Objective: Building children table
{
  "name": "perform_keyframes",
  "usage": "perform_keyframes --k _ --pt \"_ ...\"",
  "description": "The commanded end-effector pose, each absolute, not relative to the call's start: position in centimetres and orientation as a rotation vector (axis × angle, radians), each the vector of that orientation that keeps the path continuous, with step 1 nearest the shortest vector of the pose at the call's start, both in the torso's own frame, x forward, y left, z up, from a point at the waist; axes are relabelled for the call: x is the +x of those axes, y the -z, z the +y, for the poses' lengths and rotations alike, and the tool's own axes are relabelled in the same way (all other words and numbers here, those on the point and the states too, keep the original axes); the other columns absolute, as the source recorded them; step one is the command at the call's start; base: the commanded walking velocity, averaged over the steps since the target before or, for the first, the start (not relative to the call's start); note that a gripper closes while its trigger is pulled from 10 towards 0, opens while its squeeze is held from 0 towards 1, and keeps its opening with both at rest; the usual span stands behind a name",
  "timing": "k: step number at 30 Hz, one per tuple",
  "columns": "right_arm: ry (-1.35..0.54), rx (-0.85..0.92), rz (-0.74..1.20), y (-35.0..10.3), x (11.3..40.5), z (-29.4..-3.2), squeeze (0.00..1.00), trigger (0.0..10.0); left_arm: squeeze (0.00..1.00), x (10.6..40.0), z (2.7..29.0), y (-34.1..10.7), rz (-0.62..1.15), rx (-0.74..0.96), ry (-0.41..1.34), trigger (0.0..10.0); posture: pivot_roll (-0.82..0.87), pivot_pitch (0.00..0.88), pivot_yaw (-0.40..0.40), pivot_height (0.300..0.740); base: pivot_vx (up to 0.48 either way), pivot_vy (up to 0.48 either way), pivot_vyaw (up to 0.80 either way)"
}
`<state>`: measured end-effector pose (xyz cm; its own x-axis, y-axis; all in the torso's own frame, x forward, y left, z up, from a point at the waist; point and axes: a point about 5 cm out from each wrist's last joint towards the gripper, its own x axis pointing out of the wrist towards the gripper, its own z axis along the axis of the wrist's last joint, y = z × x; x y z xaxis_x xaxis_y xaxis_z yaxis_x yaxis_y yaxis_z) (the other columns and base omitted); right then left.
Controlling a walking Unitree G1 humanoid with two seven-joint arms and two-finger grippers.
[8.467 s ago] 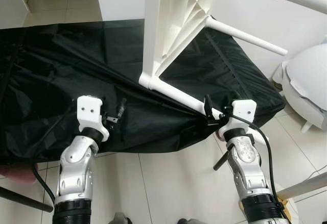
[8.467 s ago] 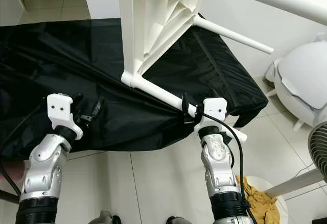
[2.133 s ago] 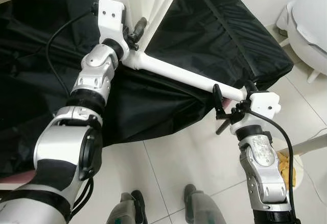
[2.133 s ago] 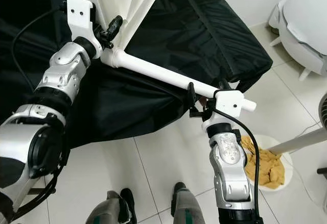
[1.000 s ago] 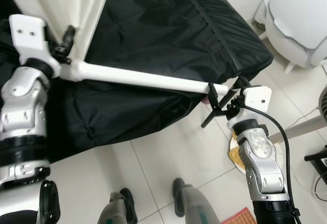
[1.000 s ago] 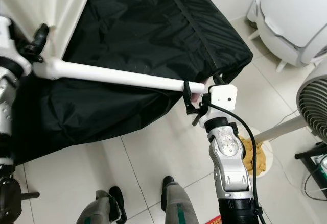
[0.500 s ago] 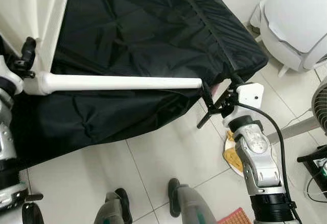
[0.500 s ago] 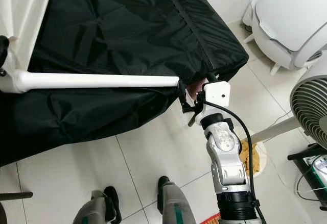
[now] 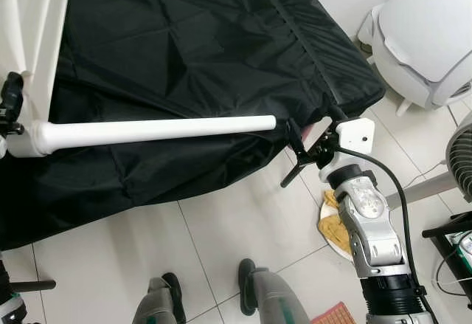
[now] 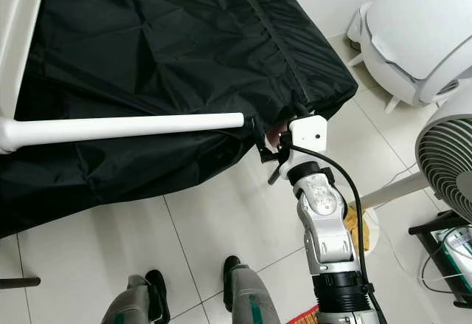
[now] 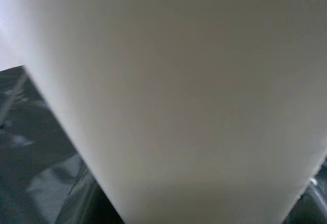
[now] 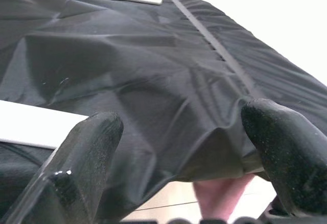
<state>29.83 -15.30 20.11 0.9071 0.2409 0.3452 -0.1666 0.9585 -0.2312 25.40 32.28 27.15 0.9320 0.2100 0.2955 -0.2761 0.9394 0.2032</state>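
The white children table lies on its side, its top [image 9: 33, 21] standing at the far left. One long white leg [image 9: 155, 130] runs level across the black cover, and its free end [image 9: 269, 122] hangs just left of my right gripper [image 9: 289, 154]. That gripper is open and holds nothing; its fingers [image 12: 87, 152] frame black cloth, with the leg [image 12: 30, 124] off to one side. My left gripper [image 9: 9, 106] sits at the corner where the leg joins the top. The left wrist view is close against a white surface [image 11: 179, 91].
A black cloth [image 9: 184, 43] covers a low wide surface ahead. A white rounded appliance [image 9: 428, 29] and a fan [image 10: 450, 154] stand on the right. A plate with yellow cloth [image 9: 332, 224] lies by my right arm. My feet [image 9: 258, 294] stand on pale floor tiles.
The leg has swung level and slid left, so its end is out of my right gripper, which had been around it. My left arm went left with the table corner. The camera also shifted.
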Motion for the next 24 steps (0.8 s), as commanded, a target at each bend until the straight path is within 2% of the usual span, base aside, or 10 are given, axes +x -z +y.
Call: perform_keyframes --k 1,6,11,14,15,17,18,20,23,24 --pt "-0.203 -0.195 -0.363 -19.6 29.8 -15.8 0.0 10.0 0.0 22.7 36.1 -27.7 -0.266 0.278 -0.593 10.0 -0.01 0.289 -0.034 0.74 0.0 0.0 0.0" --pt "-0.201 -0.2 -0.36 -19.5 29.9 -16.0 0.0 10.0 0.0 21.6 36.7 -27.7 -0.257 0.274 -0.631 10.0 0.0 0.292 -0.042 0.74 0.0 0.0 0.0" --pt "-0.208 -0.207 -0.361 -19.5 30.1 -16.0 0.0 10.0 0.0 21.6 36.1 -27.0 -0.233 0.272 -0.612 10.0 0.0 0.292 -0.042 0.74 0.0 0.0 0.0" --pt "-0.212 -0.212 -0.365 -19.6 30.2 -16.0 0.0 10.0 0.0 22.2 34.7 -26.2 -0.212 0.26 -0.543 10.0 0.0 0.3 -0.049 0.74 0.0 0.0 0.0" --pt "-0.213 -0.215 -0.365 -19.6 30.2 -16.1 0.0 10.0 0.2 22.7 33.8 -25.8 -0.214 0.244 -0.495 10.0 0.0 0.301 -0.046 0.74 0.0 0.0 0.0" --pt "-0.213 -0.216 -0.365 -19.6 30.2 -16.1 0.0 10.0 0.2 22.9 33.2 -25.6 -0.216 0.232 -0.464 10.0 0.0 0.301 -0.044 0.74 0.0 0.0 0.0" --pt "-0.214 -0.218 -0.366 -19.6 30.1 -16.1 0.0 10.0 1.0 23.1 32.7 -25.5 -0.219 0.21 -0.438 10.0 0.0 0.301 -0.044 0.74 0.0 0.0 0.0" --pt "-0.212 -0.224 -0.364 -19.6 30.1 -16.2 0.0 10.0 1.0 23.8 30.9 -24.9 -0.213 0.16 -0.335 10.0 0.0 0.303 -0.044 0.74 0.0 0.0 0.0" --pt "-0.208 -0.23 -0.364 -19.5 30.0 -16.4 0.0 10.0 1.0 24.7 29.0 -24.4 -0.197 0.179 -0.21 10.0 -0.01 0.303 -0.034 0.74 0.0 0.0 0.0" --pt "-0.208 -0.23 -0.364 -19.5 30.0 -16.4 0.0 10.0 1.0 24.7 29.0 -24.4 -0.197 0.179 -0.21 10.0 -0.01 0.303 -0.034 0.74 0.0 0.0 0.0"
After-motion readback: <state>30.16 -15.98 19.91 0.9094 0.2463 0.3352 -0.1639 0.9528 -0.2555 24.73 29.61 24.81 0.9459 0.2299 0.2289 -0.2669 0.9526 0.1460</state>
